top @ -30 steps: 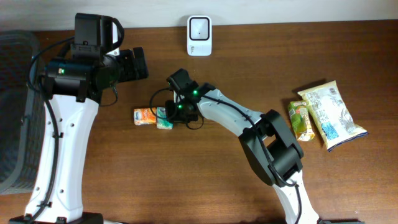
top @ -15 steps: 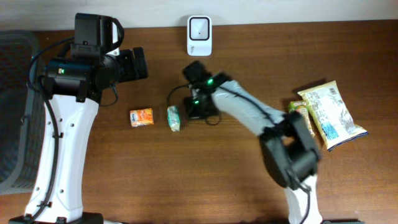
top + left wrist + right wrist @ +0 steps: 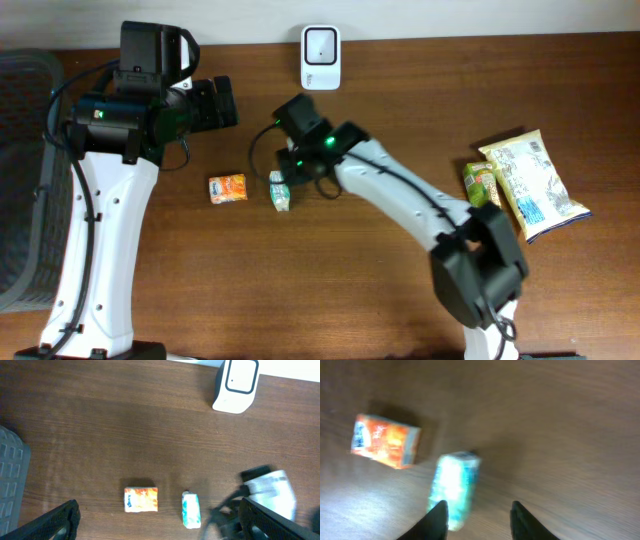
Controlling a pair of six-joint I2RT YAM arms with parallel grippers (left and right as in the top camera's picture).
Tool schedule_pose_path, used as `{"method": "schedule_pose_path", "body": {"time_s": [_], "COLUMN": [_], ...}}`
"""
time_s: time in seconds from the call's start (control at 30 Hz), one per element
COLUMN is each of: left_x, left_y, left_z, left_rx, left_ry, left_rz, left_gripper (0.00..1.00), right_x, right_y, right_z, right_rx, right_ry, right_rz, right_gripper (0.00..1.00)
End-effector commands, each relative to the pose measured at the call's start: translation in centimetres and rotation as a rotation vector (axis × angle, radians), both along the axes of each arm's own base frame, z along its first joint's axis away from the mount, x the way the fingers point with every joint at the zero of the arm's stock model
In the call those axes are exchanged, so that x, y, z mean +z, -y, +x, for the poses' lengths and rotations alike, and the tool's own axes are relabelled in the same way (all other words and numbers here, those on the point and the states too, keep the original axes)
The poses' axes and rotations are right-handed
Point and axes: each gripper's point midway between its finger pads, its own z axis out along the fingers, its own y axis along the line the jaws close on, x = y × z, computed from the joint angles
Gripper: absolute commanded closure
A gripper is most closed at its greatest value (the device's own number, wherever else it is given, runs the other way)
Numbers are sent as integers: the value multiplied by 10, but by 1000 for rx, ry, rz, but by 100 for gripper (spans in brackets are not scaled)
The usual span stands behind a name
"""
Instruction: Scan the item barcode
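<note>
— Checking the doubtful parts first: what is hard to read?

— The right wrist view is smeared, so no print on the small teal-and-white packet (image 3: 454, 485) is legible, and no barcode shows on it in any view. The right tool (image 3: 480, 521) is cut off by the bottom edge there, and only its two dark finger ends show. In the left wrist view the right arm is a blur.

— Where is the packet, and how does it lie?

— Flat on the brown wooden desk (image 3: 330, 280), on the robot's side of the white box-shaped scanner (image 3: 320, 44) and offset from it toward the left arm. Its long axis runs roughly toward the scanner, slightly skewed. The small orange carton (image 3: 228, 188), farther out from the scanner on that same side, lies crosswise and apart from it.

— And the tools?

— The right tool's jaws stand apart with bare desk between them, gripping nothing, and the packet sits just beside one finger. The left tool (image 3: 160, 522) is spread wide and empty, with the scanner well ahead of it.
</note>
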Motion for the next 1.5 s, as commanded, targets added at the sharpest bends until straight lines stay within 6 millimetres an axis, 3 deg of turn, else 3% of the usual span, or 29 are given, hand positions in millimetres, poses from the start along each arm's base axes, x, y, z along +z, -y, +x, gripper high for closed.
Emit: {"method": "schedule_pose_path", "body": {"time_s": [0.0, 0.23, 0.33, 0.57, 0.67, 0.73, 0.83, 0.97, 1.1, 1.2, 1.33, 1.47], "left_x": [7, 7, 7, 7, 7, 7, 7, 7, 7, 7, 7, 7], "left_y": [-2, -2, -2, -2, -2, -2, -2, -2, -2, -2, -2, -2], "left_z": [-1, -2, -2, -2, -2, -2, -2, -2, -2, -2, -2, -1], "left_rx": [-4, -4, -4, -4, -4, -4, -4, -4, -4, -4, -4, -4], "left_ry": [19, 19, 19, 19, 19, 19, 19, 19, 19, 19, 19, 19], "left_rz": [11, 11, 11, 11, 11, 11, 11, 11, 11, 11, 11, 11], "left_gripper": [1, 1, 1, 1, 1, 1, 1, 1, 1, 1, 1, 1], "right_x": [-27, -56, -69, -68, -59, -46, -12, 65, 130, 182, 206, 206], "right_y": [-24, -23, -22, -18, -13, -8, 7, 37, 80, 122, 152, 168], "right_z": [-14, -12, -14, -11, -10, -5, 3, 13, 11, 6, 8, 14], "right_rx": [5, -1, -1, -9, -9, -15, -9, 83, 172, 267, 290, 249], "right_ry": [-65, -80, -99, -113, -151, -173, -203, -202, -209, -225, -201, -185], "right_rz": [26, -22, -38, -30, 21, 75, 194, 459, 730, 1042, 1181, 1186], "right_gripper": [41, 26, 28, 55, 82, 94, 96, 96, 96, 96, 96, 96]}}
